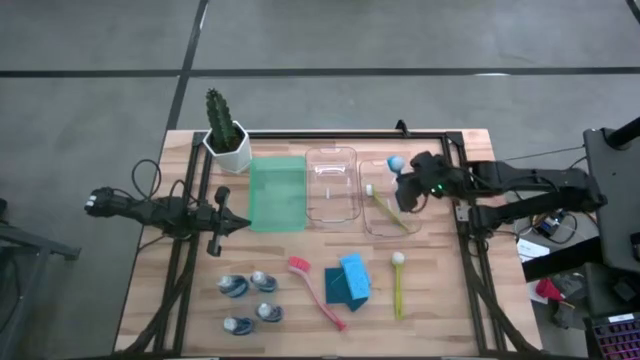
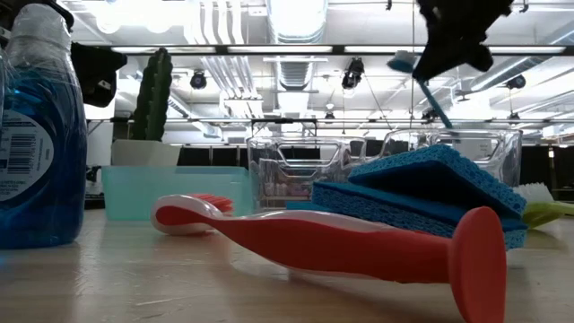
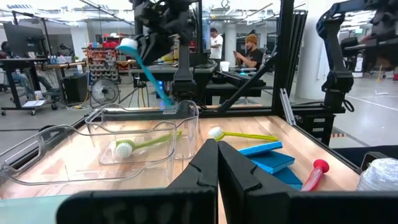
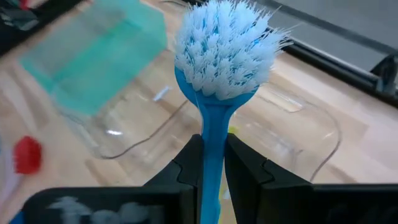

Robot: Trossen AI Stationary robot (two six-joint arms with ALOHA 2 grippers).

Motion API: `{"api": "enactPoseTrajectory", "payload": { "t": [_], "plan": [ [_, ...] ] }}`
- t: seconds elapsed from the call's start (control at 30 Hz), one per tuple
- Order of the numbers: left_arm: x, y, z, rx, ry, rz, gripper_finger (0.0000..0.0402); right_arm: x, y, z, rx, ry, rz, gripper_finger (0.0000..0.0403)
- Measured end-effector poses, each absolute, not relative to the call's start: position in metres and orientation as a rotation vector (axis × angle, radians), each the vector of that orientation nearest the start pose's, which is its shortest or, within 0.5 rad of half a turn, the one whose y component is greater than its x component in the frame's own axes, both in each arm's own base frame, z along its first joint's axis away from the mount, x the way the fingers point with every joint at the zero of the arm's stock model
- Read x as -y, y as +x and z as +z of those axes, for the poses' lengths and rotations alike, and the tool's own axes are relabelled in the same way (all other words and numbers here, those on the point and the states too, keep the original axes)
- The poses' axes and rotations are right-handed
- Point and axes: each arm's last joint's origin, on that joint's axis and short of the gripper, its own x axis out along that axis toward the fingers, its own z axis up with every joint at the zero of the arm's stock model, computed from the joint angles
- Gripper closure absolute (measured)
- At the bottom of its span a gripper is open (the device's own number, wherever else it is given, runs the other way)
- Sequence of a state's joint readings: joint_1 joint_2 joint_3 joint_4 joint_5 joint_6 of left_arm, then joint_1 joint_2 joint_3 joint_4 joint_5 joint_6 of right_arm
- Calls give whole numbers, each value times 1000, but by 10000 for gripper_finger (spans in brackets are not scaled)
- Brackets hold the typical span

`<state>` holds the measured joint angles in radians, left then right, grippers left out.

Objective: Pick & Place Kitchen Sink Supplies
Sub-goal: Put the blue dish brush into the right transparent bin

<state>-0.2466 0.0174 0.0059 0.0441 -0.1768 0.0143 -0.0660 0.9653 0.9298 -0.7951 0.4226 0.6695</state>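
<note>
Three trays lie in a row on the wooden table [image 1: 440, 300] in the high view: a green tray [image 1: 277, 194] nearest the potted cactus [image 1: 226, 135], then a middle clear tray [image 1: 332, 187], then an outer clear tray [image 1: 388, 212] farthest from the cactus. The right gripper [image 1: 410, 186] hangs over the outer clear tray, clamped on the handle of a blue brush [image 1: 397, 165]. A yellow-green brush [image 1: 385, 204] lies inside that tray, and a second yellow-green brush [image 1: 398, 283] lies on the table in front of it. Four little bottles [image 1: 249, 301] cluster on the cactus side of the table, with a pink brush [image 1: 318, 294] and blue sponges [image 1: 349, 282] between them and the second brush. The left gripper [image 1: 232, 222] waits beside the green tray with its fingers pressed together.

The low view shows the pink brush [image 2: 341, 242] lying across the foreground, the sponges [image 2: 421, 193] stacked behind it, one bottle [image 2: 38, 135] close by, and the blue brush [image 2: 421, 76] held up above the clear trays.

The left wrist view shows the left gripper [image 3: 217, 165] closed and empty, the yellow-green brush [image 3: 140, 144] in its tray, and the blue brush [image 3: 140, 59] in the air above it.

The right wrist view shows the right gripper [image 4: 212, 163] pinching the blue handle, white bristles [image 4: 225, 46] up.
</note>
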Motion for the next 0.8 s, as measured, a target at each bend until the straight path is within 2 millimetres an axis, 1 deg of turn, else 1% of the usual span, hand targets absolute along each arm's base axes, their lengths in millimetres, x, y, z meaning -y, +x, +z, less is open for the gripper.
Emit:
{"api": "enactPoseTrajectory", "payload": {
  "t": [0.27, 0.4, 0.5, 0.73, 0.8],
  "plan": [
    [19, 96, 168, 32, 7, -70, 399, 60, 195, 285, -769, 564, -708, 355],
    [19, 96, 168, 32, 7, -69, 399, 73, 206, 281, -821, 606, -676, 354],
    [19, 96, 168, 32, 7, -69, 399, 79, 217, 279, -864, 599, -661, 354],
    [19, 96, 168, 32, 7, -69, 399, 85, 236, 264, -1079, 588, -692, 353],
    [19, 96, 168, 32, 7, -69, 399, 87, 241, 259, -1115, 586, -696, 353]
  ]
}}
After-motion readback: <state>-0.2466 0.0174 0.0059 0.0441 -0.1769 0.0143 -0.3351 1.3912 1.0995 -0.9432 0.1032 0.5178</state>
